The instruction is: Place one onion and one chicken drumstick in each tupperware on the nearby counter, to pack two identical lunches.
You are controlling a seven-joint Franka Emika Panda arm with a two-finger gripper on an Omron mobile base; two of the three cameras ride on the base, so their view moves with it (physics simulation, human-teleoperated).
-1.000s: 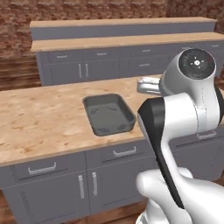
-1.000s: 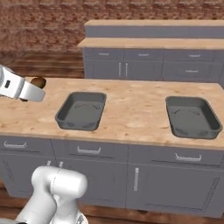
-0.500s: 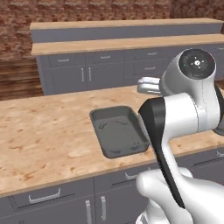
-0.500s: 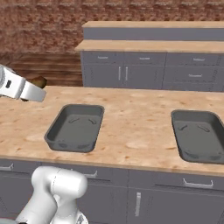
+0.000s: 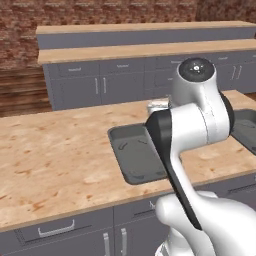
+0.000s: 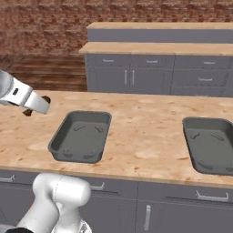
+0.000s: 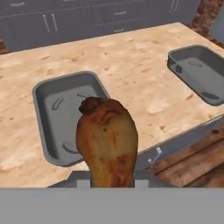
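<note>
Looking through the left base view, I saw the white arm rising at lower right and covering part of the nearer tupperware, which sat on the wood-grain surface. A sliver of the second tupperware showed past the arm at the right edge. Both trays looked bare where I could see into them.

From the right base view, I had the tool at the far left, out over the left end of the surface, left of the nearer tray. Something dark showed at its tip, too small for me to make out. The other tray lay well apart toward the right edge. Grey drawers with silver handles ran below, and a longer counter stood against the brick wall.

Through the hand view, I saw the chicken drumstick standing upright from the bottom centre, gripped by the tool, whose fingers showed on either side of its base. It hung above the near edge of the surface, in front of the left tray, with the other tray at upper right.
</note>
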